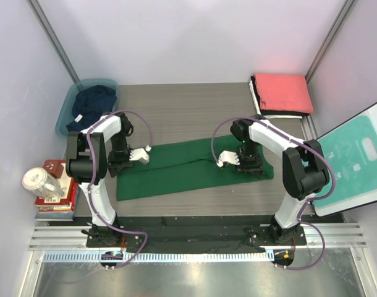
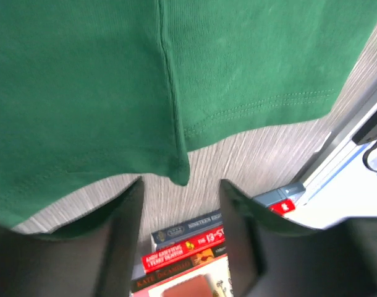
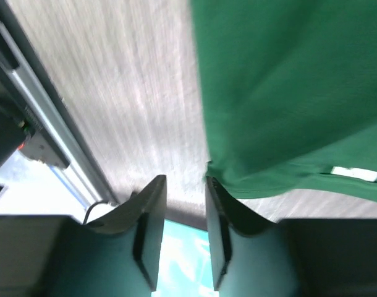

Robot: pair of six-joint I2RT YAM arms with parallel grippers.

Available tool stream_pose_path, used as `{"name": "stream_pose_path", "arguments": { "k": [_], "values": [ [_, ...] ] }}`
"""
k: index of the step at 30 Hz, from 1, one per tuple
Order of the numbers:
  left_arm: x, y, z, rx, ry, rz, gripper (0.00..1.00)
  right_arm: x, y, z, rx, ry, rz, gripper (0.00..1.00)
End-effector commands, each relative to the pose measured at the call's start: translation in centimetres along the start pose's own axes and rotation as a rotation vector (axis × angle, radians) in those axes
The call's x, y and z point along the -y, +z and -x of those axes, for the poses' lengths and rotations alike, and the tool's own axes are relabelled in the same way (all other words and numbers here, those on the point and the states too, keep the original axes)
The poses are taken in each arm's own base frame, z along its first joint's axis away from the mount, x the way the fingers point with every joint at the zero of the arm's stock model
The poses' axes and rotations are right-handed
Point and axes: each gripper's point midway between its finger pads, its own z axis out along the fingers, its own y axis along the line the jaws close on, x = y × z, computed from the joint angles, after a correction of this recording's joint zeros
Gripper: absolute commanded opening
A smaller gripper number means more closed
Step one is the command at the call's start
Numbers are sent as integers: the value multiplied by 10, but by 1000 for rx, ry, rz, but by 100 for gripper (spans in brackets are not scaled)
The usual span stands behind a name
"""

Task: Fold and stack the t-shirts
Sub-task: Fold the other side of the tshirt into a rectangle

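The dark green t-shirt (image 1: 182,170) lies flat across the middle of the table as a long folded band. My left gripper (image 1: 116,167) is low at its left end, pointing down. In the left wrist view that gripper (image 2: 181,185) is open and empty, with the shirt's hem (image 2: 114,80) just beyond its tips. My right gripper (image 1: 261,169) is low at the shirt's right end. In the right wrist view it (image 3: 185,182) is open, and the shirt's corner (image 3: 287,93) lies below one finger. A navy t-shirt (image 1: 93,102) lies in the tub. A folded coral-red shirt (image 1: 281,93) tops the black and white ones at the back right.
A teal tub (image 1: 65,111) stands at the back left. A stack of books (image 1: 55,198) with a jar (image 1: 40,180) on it sits at the left edge, and the books also show in the left wrist view (image 2: 188,244). A teal-and-white board (image 1: 355,161) leans at the right.
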Motion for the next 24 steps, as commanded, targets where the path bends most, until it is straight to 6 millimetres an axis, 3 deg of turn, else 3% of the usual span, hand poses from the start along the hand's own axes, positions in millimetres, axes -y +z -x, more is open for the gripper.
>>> {"name": "stream_pose_path", "arguments": {
  "k": [1,3,6,8,9,10,11,12,14,15,16,20,24],
  "values": [
    [18,-17,-14,-58,3,-18,55,-34,-14,-30,-144,-18,68,41],
    [16,-21,-13,-38,-15,-7,54,-30,-17,-28,-134,-13,50,41],
    [0,-44,-9,24,-61,64,54,-18,-29,-18,-69,25,8,41],
    [-7,-56,-1,89,-79,98,56,-2,-42,1,57,85,-23,41],
    [-16,-71,2,115,-101,150,58,9,-48,9,108,113,-48,41],
    [-21,-74,5,133,-110,163,59,25,-63,14,170,148,-92,41],
    [-23,-78,9,155,-117,169,59,35,-63,26,233,209,-85,40],
    [-30,-86,16,191,-123,194,59,59,-69,33,290,253,-152,38],
    [-37,-85,21,217,-153,202,59,87,-81,39,385,343,-216,27],
    [-41,-82,22,213,-156,212,58,107,-79,43,410,355,-258,11],
    [-43,-78,23,207,-168,211,58,114,-80,46,424,353,-266,9],
    [-48,-56,24,160,-161,214,58,125,-69,66,465,322,-205,25],
    [-48,-46,27,148,-168,214,57,116,-64,96,480,218,-149,29]
  ]
}}
